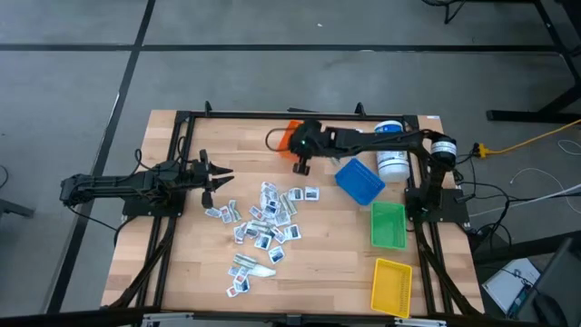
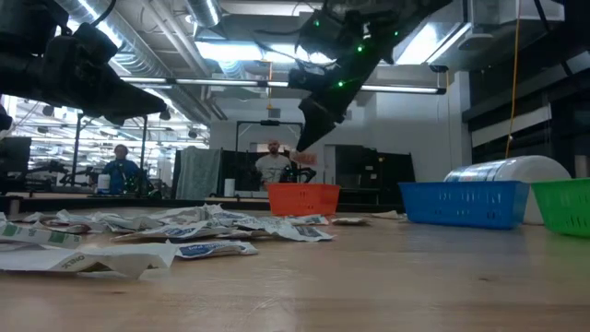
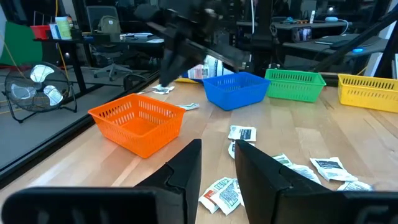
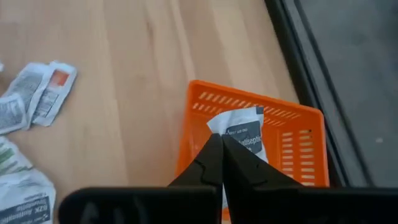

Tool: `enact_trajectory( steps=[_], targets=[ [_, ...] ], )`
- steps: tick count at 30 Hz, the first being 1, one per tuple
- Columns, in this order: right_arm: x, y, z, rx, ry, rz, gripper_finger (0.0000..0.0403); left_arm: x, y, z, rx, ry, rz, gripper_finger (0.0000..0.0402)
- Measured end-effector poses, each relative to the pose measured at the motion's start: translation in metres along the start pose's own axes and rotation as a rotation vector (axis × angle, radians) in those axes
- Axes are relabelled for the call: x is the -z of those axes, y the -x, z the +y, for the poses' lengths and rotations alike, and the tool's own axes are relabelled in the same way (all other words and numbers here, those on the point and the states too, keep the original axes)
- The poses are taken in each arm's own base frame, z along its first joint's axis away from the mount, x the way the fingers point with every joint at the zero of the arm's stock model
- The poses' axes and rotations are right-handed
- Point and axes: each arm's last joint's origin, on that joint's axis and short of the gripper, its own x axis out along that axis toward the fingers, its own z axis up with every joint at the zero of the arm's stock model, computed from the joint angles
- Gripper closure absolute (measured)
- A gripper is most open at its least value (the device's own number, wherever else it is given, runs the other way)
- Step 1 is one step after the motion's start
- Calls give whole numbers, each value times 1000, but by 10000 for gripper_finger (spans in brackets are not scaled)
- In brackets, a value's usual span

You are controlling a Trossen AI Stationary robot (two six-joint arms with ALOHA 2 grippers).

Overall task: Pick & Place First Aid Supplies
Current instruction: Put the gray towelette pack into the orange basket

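Many small flat white paper packets [image 1: 268,222] lie spread over the middle of the wooden bench [image 1: 336,263]. The right claw [image 4: 221,144] is pinched together on one white packet [image 4: 244,132] above the orange plastic bin [image 4: 298,152] at the far side. The left claw [image 1: 221,178] hangs apart near the pile's left edge.

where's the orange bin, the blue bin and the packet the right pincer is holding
orange bin [image 3: 138,121], left wrist view, its front wall
blue bin [image 2: 466,203], low view, its side wall
packet [image 4: 245,130], right wrist view, printed face above the shut right pincer [image 4: 221,144]
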Motion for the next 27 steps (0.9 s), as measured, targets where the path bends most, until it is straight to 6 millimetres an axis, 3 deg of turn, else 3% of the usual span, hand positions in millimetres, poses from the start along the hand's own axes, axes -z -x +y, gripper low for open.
enact_trajectory(
  steps=[7, 12, 22, 27],
  targets=[
    [7, -7, -31, 45, -66, 17, 399, 0, 0, 0, 0, 0, 0, 311],
    [10, -9, -42, 66, -102, 20, 399, 0, 0, 0, 0, 0, 0, 309],
    [9, -10, -44, 73, -114, 4, 396, 0, 0, 0, 0, 0, 0, 309],
    [9, -9, -44, 74, -126, 4, 368, 0, 0, 0, 0, 0, 0, 311]
  ],
)
